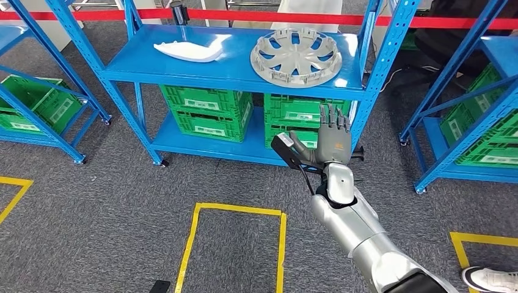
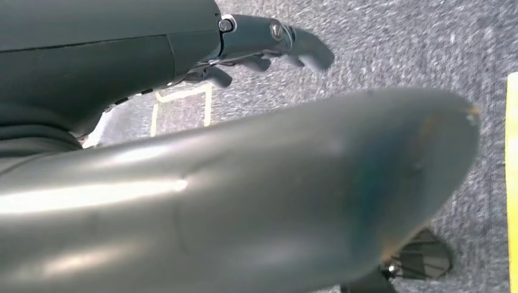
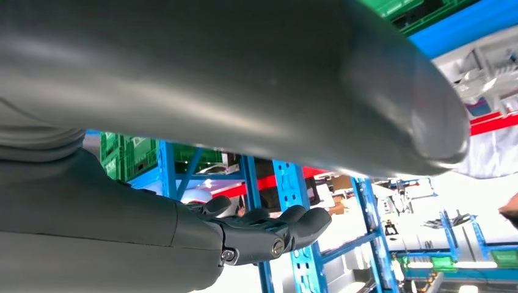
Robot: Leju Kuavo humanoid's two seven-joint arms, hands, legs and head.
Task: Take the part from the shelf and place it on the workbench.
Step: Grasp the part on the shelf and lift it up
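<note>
The right hand (image 1: 330,137) is raised before the blue shelf (image 1: 183,67), fingers spread, holding nothing. The grey wheel cover (image 1: 297,57) lies flat on the upper board, beside a white moulded part (image 1: 188,50). It is probably light, stiff plastic with thin spokes; its rim looks the safest hold. The left wrist view shows the left hand (image 2: 269,43) low over carpet, fingers loosely extended and empty.

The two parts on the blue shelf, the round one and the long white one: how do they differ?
The wheel cover is round, grey and spoked with openings; the white part is long, curved, solid and glossy. The wheel cover lies nearer the raised right hand, the white part farther left. Both lie flat on the upper shelf, untouched.
</note>
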